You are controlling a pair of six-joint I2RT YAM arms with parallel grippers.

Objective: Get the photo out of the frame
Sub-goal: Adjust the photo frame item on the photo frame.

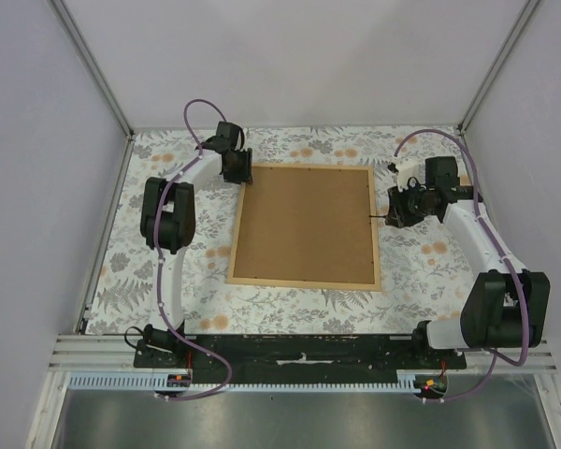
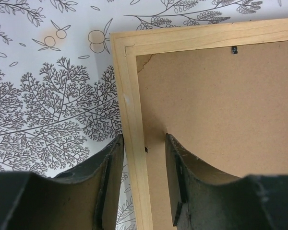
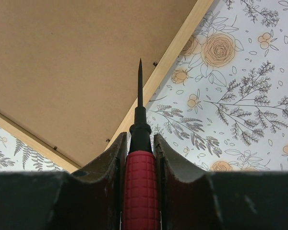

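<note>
On the left, the left gripper (image 1: 236, 168) is seen from above at the far-left corner of the frame (image 1: 305, 282), though its jaws cannot be made out there. The left wrist view settles it: the left gripper (image 2: 141, 143) is parted, one finger (image 2: 110, 163) just outside the tan strip of the frame (image 2: 129, 96), the other over the brown backing board (image 2: 221, 110). Nothing is gripped. A ragged board edge at that corner and a small dark tab (image 2: 234, 49) are shown only in this close view.

In the middle, the frame is laid flat, back side up, on the floral tablecloth (image 1: 290, 304). Only the backing board (image 1: 304, 224) is presented, so the photo is hidden.

On the right, the right gripper (image 1: 397, 210) is held just beside the frame's right edge. From above, only a thin dark line is seen reaching toward the strip. In the right wrist view the right gripper (image 3: 140, 139) is closed on a red-handled screwdriver (image 3: 140, 191), its dark tip aimed over the frame (image 3: 168, 62), near another tab (image 3: 155, 63).
</note>
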